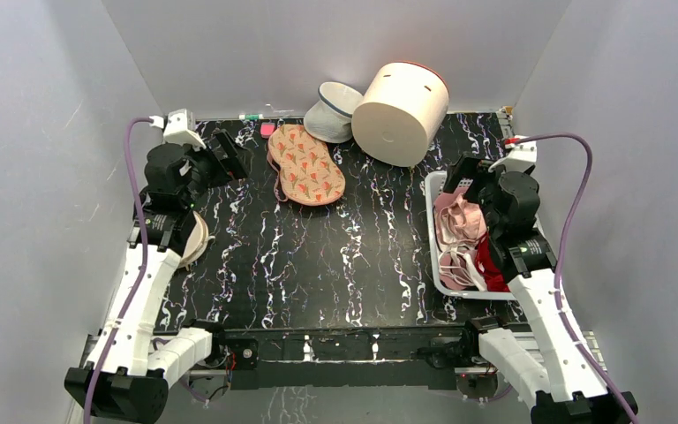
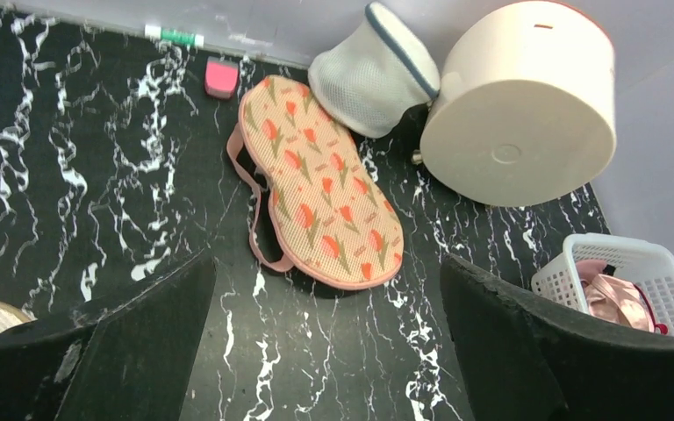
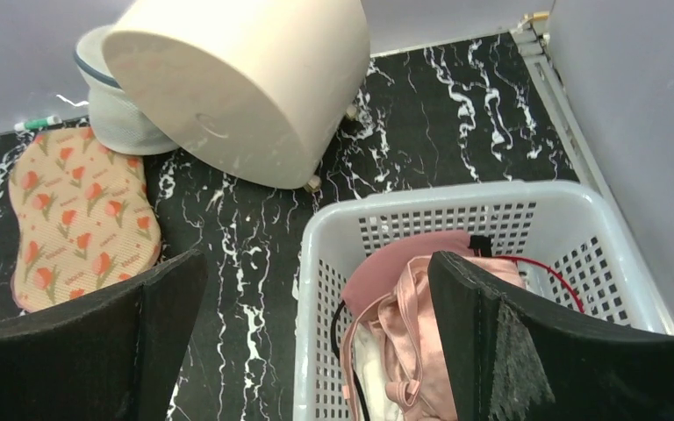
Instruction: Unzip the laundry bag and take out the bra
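laundry bag [image 2: 320, 180] | flat | ahead of left end effector [image 2: 325, 281], not touching

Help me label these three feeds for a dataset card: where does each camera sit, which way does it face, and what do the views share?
Top external: fixed above and behind the arm bases, looking down on the table; both arms, left gripper and right gripper show.
Left wrist: faces forward-right at the laundry bag; its open fingers frame the bottom.
Right wrist: over the white basket, facing forward-left; its open fingers frame the bottom.
Shared: all three show the laundry bag, cream cylinder and basket.
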`<action>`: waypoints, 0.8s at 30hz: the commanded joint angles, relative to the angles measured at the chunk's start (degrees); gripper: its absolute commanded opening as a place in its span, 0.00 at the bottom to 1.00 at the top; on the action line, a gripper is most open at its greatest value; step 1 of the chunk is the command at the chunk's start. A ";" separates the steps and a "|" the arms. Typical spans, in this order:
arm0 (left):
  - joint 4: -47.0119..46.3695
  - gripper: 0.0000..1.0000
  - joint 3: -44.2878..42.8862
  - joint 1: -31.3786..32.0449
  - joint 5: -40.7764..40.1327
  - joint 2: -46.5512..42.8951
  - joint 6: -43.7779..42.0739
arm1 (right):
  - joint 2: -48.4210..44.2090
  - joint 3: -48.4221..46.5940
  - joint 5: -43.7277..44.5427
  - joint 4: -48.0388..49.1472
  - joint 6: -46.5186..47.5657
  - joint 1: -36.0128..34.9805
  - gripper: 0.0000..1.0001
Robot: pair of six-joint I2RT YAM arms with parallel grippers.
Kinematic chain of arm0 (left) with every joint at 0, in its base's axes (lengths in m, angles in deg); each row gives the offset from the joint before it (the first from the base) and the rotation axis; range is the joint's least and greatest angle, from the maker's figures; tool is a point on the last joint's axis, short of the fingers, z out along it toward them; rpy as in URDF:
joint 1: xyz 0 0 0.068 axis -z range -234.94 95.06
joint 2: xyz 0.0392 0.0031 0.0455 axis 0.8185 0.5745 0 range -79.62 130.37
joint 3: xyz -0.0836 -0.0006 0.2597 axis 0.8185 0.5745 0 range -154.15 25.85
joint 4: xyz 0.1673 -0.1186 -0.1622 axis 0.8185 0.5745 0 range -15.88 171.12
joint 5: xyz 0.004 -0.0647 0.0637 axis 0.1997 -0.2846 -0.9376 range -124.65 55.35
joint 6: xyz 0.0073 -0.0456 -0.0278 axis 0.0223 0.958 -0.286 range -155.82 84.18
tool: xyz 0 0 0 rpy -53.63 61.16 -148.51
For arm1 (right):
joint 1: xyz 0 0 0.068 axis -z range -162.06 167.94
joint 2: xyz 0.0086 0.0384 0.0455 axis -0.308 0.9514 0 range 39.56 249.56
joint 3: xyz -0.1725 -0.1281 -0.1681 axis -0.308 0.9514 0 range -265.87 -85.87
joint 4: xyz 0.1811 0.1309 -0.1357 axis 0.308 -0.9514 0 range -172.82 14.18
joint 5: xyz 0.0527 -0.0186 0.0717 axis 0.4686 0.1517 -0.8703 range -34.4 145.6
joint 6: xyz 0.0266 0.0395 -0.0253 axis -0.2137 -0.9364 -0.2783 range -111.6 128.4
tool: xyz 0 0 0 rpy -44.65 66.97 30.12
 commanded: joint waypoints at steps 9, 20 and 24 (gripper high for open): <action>-2.22 0.98 6.80 0.10 -2.08 0.88 4.97 | 1.14 3.79 1.12 9.64 -5.33 2.34 0.98; -4.47 0.98 10.63 0.13 7.27 5.19 9.52 | 1.77 1.61 -0.19 8.51 -14.04 2.92 0.98; -5.90 0.98 11.38 0.14 12.10 8.94 11.50 | 2.60 0.11 -11.56 6.39 -12.78 2.96 0.98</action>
